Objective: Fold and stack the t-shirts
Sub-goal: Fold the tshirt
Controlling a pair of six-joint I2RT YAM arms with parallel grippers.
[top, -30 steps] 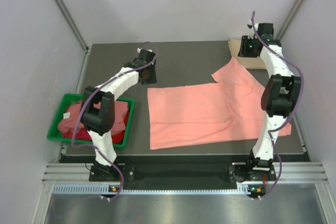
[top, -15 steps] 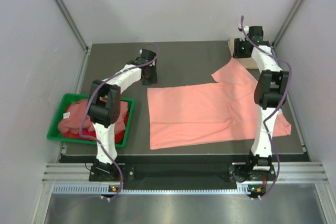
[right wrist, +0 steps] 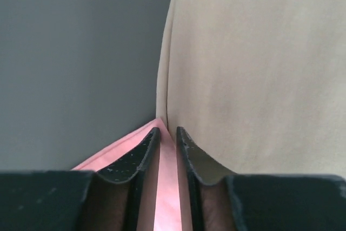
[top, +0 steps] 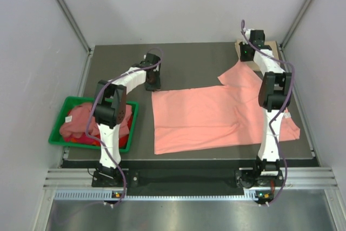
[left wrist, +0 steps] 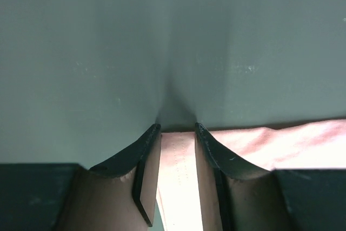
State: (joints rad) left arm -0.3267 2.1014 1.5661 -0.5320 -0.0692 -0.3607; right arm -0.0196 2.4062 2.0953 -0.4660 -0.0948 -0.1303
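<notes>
A salmon-pink t-shirt (top: 216, 114) lies spread flat on the dark table. My left gripper (top: 153, 82) stands at its back left corner. In the left wrist view the fingers (left wrist: 145, 155) stand a narrow gap apart, with the shirt's stitched hem (left wrist: 178, 177) lying flat between them. My right gripper (top: 246, 57) is at the tip of the back sleeve. In the right wrist view its jaws are almost together on the pink sleeve tip (right wrist: 166, 187). A folded tan-beige t-shirt (right wrist: 259, 68) lies right beside it, at the back right corner (top: 263, 64).
A green plastic bin (top: 60, 113) at the left edge holds pink and red shirts (top: 81, 123). White walls close in the table on the left, back and right. The shirt's near right corner (top: 292, 131) reaches the table's right edge.
My right gripper has moved left and down from over the beige shirt to the pink sleeve tip. My left gripper has shifted slightly towards the shirt's corner. The shirt has not moved.
</notes>
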